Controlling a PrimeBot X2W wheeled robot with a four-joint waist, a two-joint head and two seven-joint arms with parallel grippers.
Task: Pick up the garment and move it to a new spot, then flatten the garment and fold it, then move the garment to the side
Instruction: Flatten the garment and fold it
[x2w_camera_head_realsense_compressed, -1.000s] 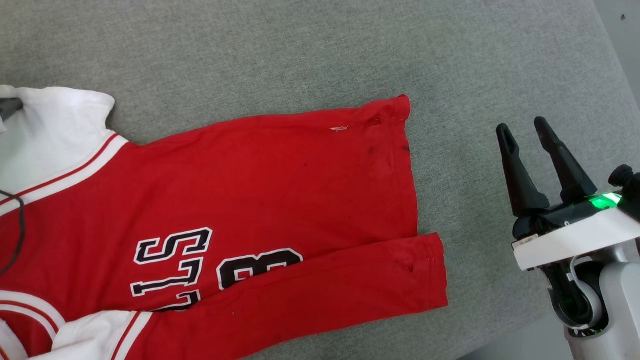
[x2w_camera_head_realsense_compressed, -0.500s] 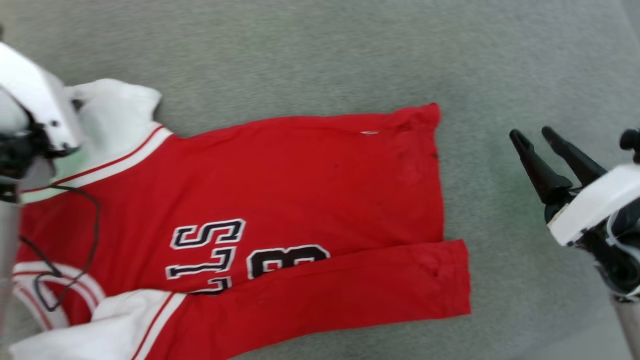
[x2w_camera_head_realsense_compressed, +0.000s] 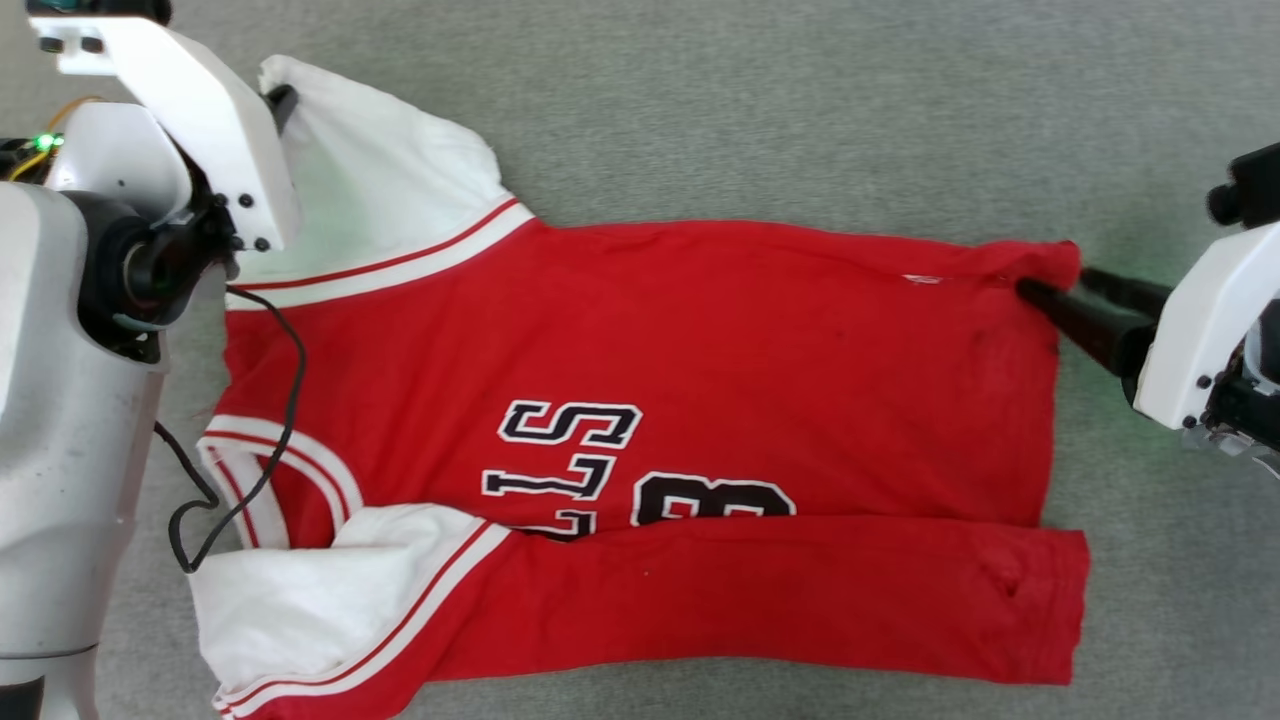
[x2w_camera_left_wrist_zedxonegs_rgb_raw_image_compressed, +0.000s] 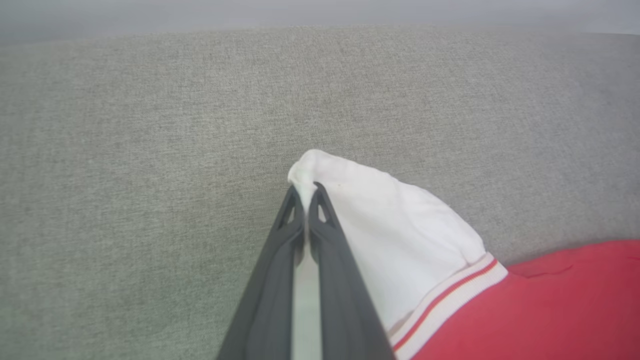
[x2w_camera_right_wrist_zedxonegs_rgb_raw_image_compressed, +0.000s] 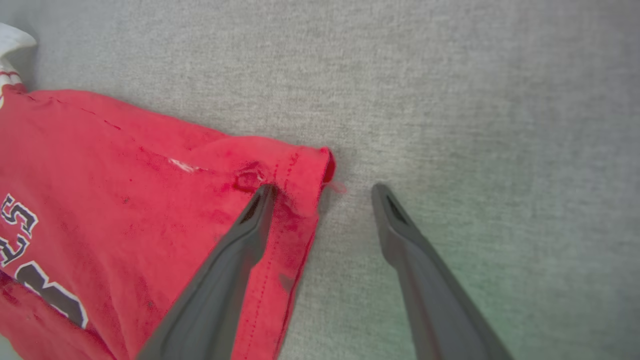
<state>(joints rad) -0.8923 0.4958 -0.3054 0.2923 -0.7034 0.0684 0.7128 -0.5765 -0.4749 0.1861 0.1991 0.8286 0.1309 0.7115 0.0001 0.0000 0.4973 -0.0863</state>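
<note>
The shirt (x2w_camera_head_realsense_compressed: 700, 350) is lying face up on the grey woven surface (x2w_camera_head_realsense_compressed: 800, 100), its near side folded over the lettering. The left gripper (x2w_camera_left_wrist_zedxonegs_rgb_raw_image_compressed: 305, 192) is pinching the tip of the white sleeve (x2w_camera_left_wrist_zedxonegs_rgb_raw_image_compressed: 380, 210), jaws fully closed. The right gripper (x2w_camera_right_wrist_zedxonegs_rgb_raw_image_compressed: 324, 187) is gaping wide and gripping nothing, one finger over the hem corner (x2w_camera_right_wrist_zedxonegs_rgb_raw_image_compressed: 300, 170), the other over bare surface. It should be closing on both layers there, then both arms should be pulling evenly, since the thin, limp knit is puckering easily.

garment (x2w_camera_head_realsense_compressed: 700, 340) lettering (x2w_camera_head_realsense_compressed: 570, 465): partly under folded flap (x2w_camera_head_realsense_compressed: 800, 590) | lower sleeve (x2w_camera_head_realsense_compressed: 290, 600): apparently clipped by bottom edge
</note>
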